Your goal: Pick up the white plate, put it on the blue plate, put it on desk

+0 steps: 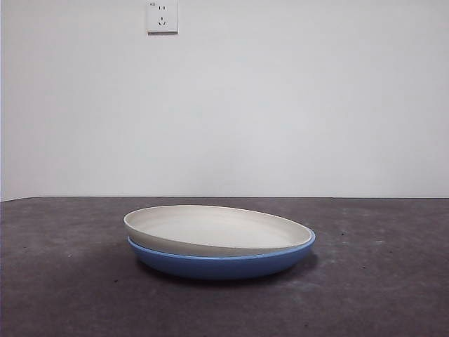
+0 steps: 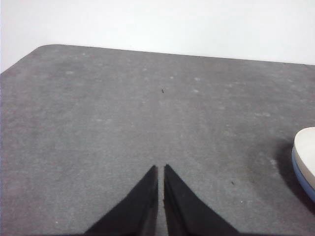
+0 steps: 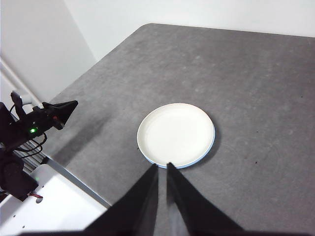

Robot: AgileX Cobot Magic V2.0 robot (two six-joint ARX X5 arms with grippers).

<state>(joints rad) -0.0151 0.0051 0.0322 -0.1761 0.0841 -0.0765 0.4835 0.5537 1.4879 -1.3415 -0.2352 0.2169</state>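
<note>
On the near part of the dark grey table (image 1: 63, 295), roughly centred from left to right, sits the blue plate (image 1: 221, 263), glossy, resting flat on the mottled surface. The white plate (image 1: 214, 228) lies inside it, stacked on top. It sits slightly askew: its left rim rides above the blue rim, while on the right it sinks lower, so a thin blue edge shows there. A soft shadow lies on the table around the base of the stack.

Neither arm appears in the front view. The right end effector (image 3: 161, 166) is clenched with nothing between its jaws; it hangs high above the table, apart from the stack, with the white plate (image 3: 174, 133) seen from above and a sliver of the blue plate (image 3: 209, 147) showing along one side.

The left end effector (image 2: 160, 168) is likewise clenched and empty, held above bare table (image 2: 123, 113) well to the side of the stack; only the rims of the white plate (image 2: 306, 152) and the blue plate (image 2: 301, 178) enter at the edge of its view. The right wrist view also shows this left arm (image 3: 42, 120) off beside the table, well apart from the plates.

Beyond the table's far edge rises a plain white wall (image 1: 280, 105), with a white wall socket (image 1: 162, 17) high on its left part.
</note>
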